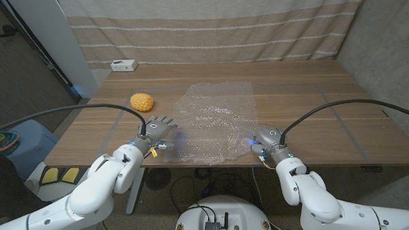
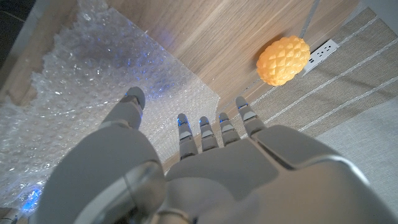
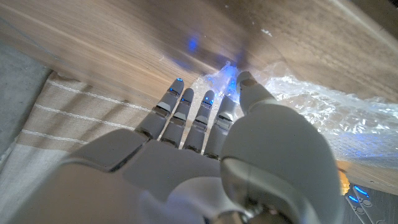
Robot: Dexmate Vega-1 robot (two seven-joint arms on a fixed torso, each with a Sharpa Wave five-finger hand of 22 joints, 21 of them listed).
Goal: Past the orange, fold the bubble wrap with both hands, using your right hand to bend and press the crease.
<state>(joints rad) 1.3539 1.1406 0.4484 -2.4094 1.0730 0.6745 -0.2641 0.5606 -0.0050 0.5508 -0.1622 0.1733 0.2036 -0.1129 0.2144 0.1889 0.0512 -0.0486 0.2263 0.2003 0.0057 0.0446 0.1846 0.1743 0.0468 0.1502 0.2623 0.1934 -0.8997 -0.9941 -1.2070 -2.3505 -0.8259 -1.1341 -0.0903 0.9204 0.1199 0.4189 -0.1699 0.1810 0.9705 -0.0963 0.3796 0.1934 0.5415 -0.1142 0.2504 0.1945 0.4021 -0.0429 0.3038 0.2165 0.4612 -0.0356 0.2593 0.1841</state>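
On the brown wooden worktop (image 1: 341,124), a clear sheet of bubble wrap (image 1: 215,121) lies spread out flat in the middle, reaching almost to the near edge. To its left, well apart from the sheet, sits a small round orange ball with a bumpy skin (image 1: 142,101). At the far left corner of the worktop lies a white power strip (image 1: 123,64), and behind it hangs a beige curtain with pale stripes (image 1: 208,26).

The left hand (image 1: 156,132) is at the near left corner of the bubble wrap, with its fingers (image 2: 202,127) spread apart and reaching forward. In the left wrist view the thumb lies over the sheet, while the other fingers point toward the bare wood beside the edge of the sheet; I cannot tell if they touch the surface. The hand holds nothing.

The right hand (image 1: 267,141) is at the near right corner of the sheet. In the right wrist view its fingers (image 3: 186,115) are stretched out, close side by side, over the wood just beside the edge of the wrap, and the thumb is over the crumpled edge of the plastic. It grips nothing. Blue light glows at the fingertips of both hands.
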